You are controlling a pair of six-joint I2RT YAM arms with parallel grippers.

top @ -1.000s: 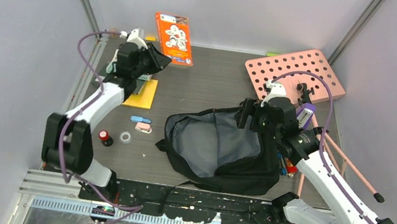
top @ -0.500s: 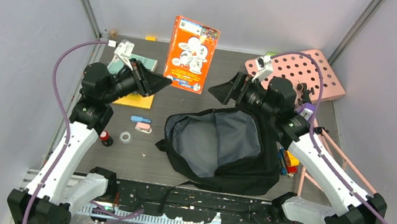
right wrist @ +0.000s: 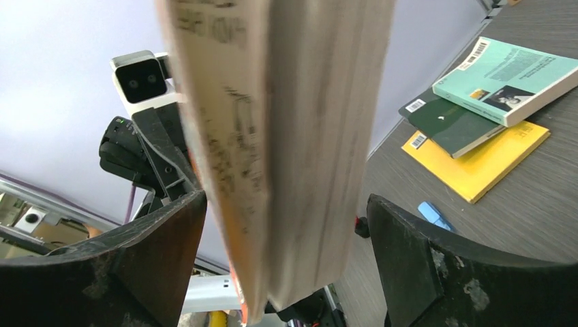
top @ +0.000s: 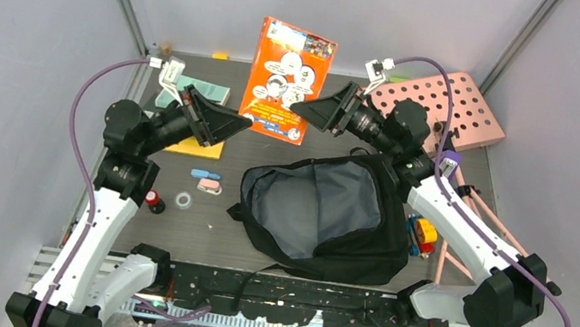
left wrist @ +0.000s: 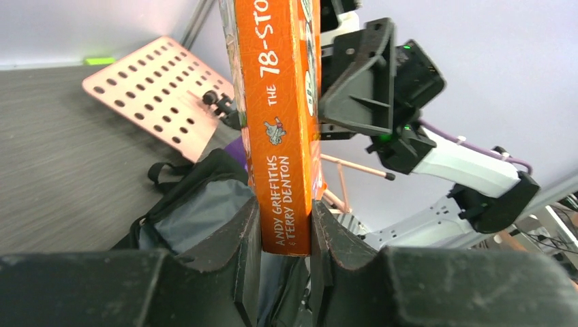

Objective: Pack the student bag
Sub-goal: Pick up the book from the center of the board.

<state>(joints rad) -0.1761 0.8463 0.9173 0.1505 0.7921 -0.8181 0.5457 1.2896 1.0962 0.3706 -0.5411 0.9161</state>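
The left gripper is clenching the lower end of an orange book by its spine and holding it upright in the air. In the left wrist view its two fingers are pressing on either side of the spine, near the authors' names.

The right gripper is reaching toward the same book from the opposite side. Its jaws are standing wide apart and straddling the page edge. In the right wrist view a gap is showing between the pages and each finger, so this gripper is released and not gripping anything.

The student bag is lying on the table below and between the two grippers, nearer the arm bases than the book. Its mouth is gaping open toward the book, and only grey lining is showing inside. The black sides are slumping around the opening, and a strap is trailing from the edge nearest the bases.

Behind the left gripper, a teal book, a dark green book and a yellow book are lying in a loose stack. Below that gripper, a small blue item, a pink eraser, a roll of tape and a red-capped bottle are sitting just beside the bag's left side.

Behind the right gripper, a pink board with round holes is resting tilted. Some bright toys are lying under the right arm, against the bag's right side.
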